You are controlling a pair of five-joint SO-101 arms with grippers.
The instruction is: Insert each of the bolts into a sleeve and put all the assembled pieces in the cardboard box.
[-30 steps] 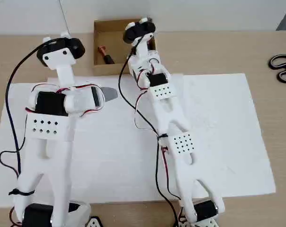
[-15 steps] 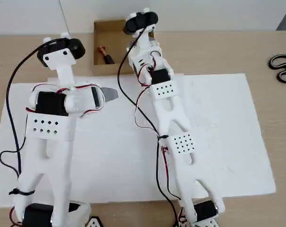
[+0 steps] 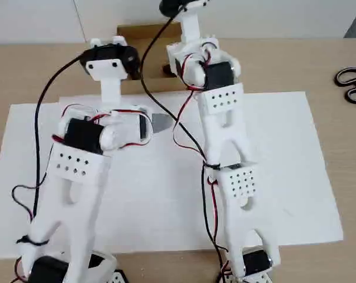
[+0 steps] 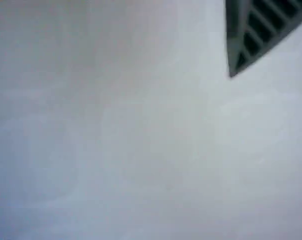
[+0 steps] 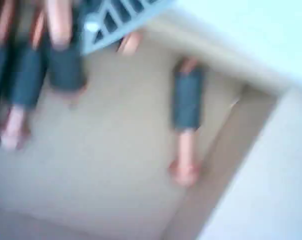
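Though peering into the cardboard box (image 5: 116, 175) past the right gripper (image 5: 118, 22), cannot tell its grip; seeing sleeved bolts (image 5: 186, 107) on the box floor; cannot read left gripper (image 3: 160, 122) either, over white paper (image 3: 272, 147).

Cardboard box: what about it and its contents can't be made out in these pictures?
- High view: the left arm and right arm cover most of the cardboard box, hiding its inside.
- Right wrist view: the assembled pieces are blurred, and those at the picture's edge are cut off, so their count and how well they are fitted together cannot be told.
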